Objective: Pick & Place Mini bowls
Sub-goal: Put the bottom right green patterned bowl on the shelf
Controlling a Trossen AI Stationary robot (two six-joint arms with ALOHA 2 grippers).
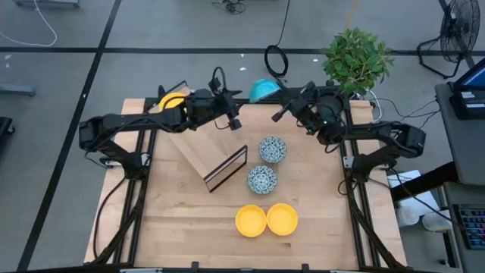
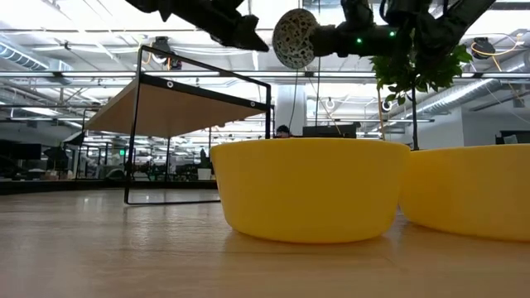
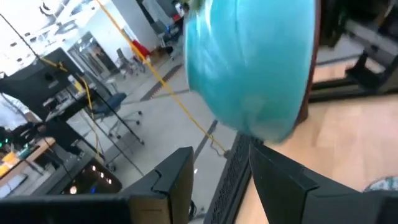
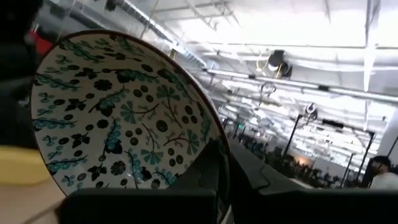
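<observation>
My right gripper is shut on a mini bowl, blue-patterned inside and turquoise outside, and holds it high over the table's far edge. My left gripper stands open just left of it, also raised, with nothing between its fingers. The bowl's turquoise wall fills the upper middle of the left wrist view. Two patterned bowls and two yellow bowls rest upright on the table. Another yellow bowl sits at the far left, partly behind the left arm. My right gripper pinches the bowl's rim, one finger inside the bowl and the other outside. The fingers come from the table's right side, slanting upward. The bowl is lifted clear and stands on edge, its patterned inside facing the table's near side.
A wooden shelf on a black wire frame stands left of centre, under and near my left gripper. A potted plant stands at the far right corner. The two yellow bowls sit close to the near edge.
</observation>
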